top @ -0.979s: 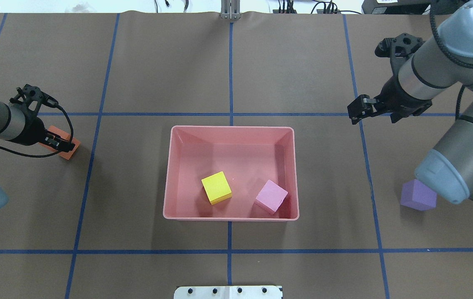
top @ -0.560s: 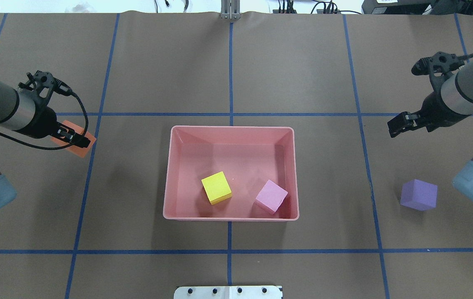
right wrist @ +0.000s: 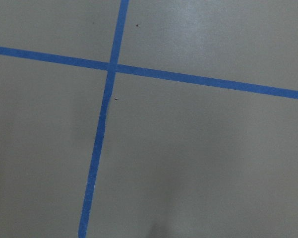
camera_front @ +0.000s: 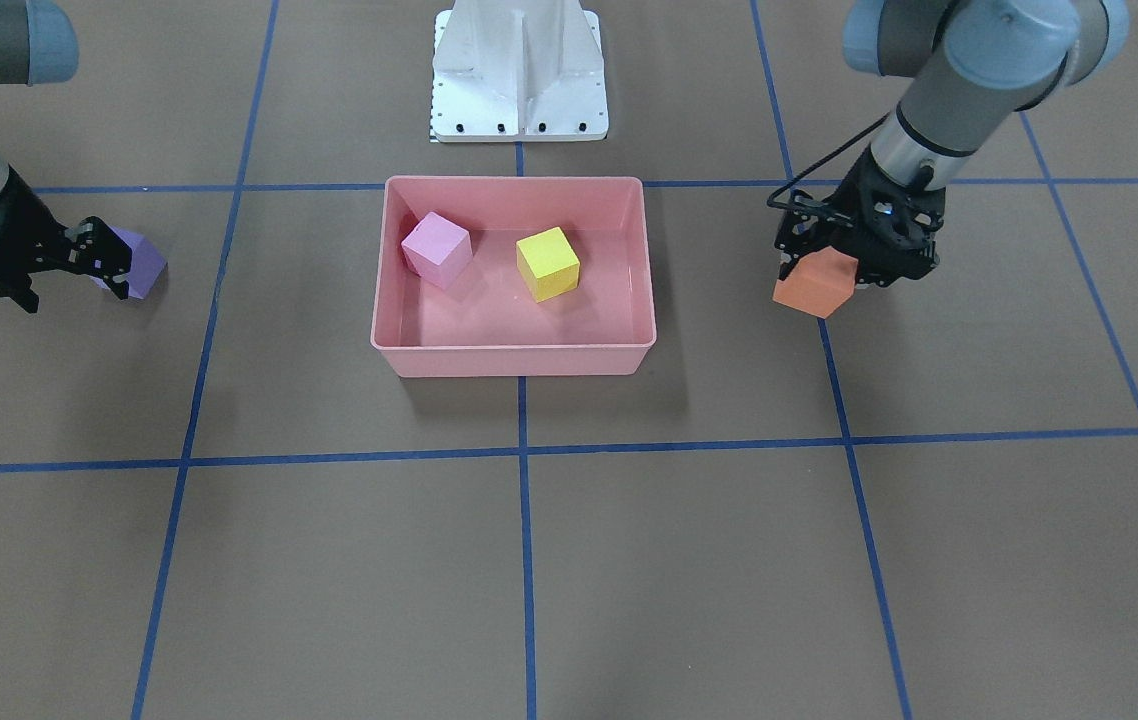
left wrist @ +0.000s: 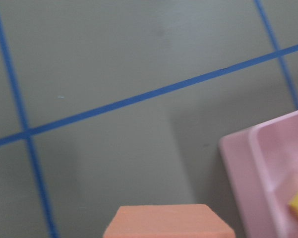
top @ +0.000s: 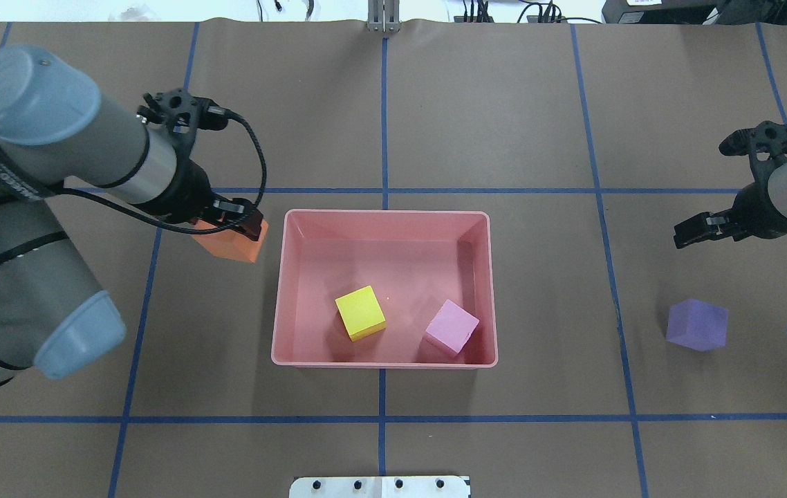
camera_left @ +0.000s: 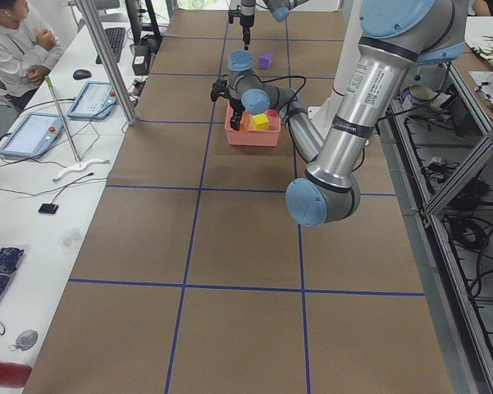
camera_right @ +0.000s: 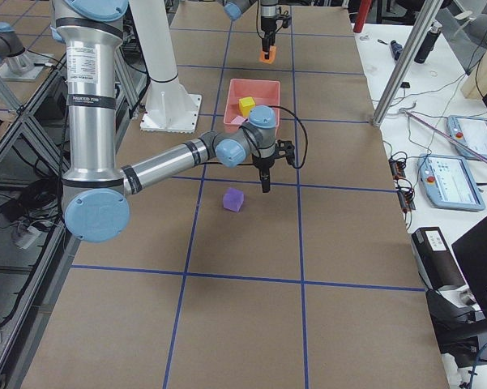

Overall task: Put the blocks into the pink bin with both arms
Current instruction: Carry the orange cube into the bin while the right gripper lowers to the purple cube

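Salmon-pink glossy plastic bin (top: 384, 220) at table centre. Matte yellow cube (top: 360, 312) and light pink cube (top: 451, 327) sit inside, toward its robot-side wall. Orange cube (top: 231, 244) is clamped in the left gripper (top: 241, 225), just outside the bin's left wall. Purple cube (top: 696, 325) lies on the table right of the bin.

Big grey left arm (camera_left: 353, 90) up front, pink bin (camera_left: 253, 138) mid-table holding yellow block (camera_left: 261, 122), purple block (camera_left: 265, 61) beyond, person (camera_left: 12, 41) upper left
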